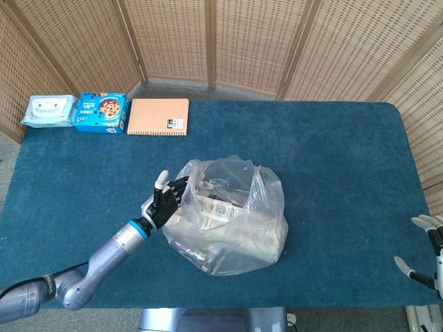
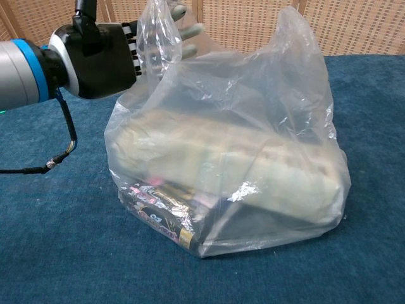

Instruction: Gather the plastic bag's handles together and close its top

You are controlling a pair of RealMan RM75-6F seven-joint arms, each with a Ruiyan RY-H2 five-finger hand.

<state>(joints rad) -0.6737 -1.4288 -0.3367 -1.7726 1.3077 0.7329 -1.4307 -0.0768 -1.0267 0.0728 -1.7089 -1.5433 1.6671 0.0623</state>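
The clear plastic bag (image 1: 228, 216) sat near the middle of the blue counter (image 1: 332, 173), somewhat toward the front edge, filled with packaged goods that showed through its film. Its top stood open, and in the chest view two handles rose upright and apart: the left handle (image 2: 158, 35) and the right handle (image 2: 302, 44).

The left hand (image 1: 163, 204) was at the bag's left side, up by the left handle. In the chest view its fingers (image 2: 183, 30) were spread behind the film of that handle; whether they actually held the plastic could not be told.

The right hand (image 1: 426, 252) hung over the counter's front right corner, well apart from the bag, fingers wide and holding nothing.

Along the back left edge of the counter lay a pack of wipes (image 1: 47, 111), a blue cookie box (image 1: 101, 113) just beside it, and an orange notebook (image 1: 158, 117).
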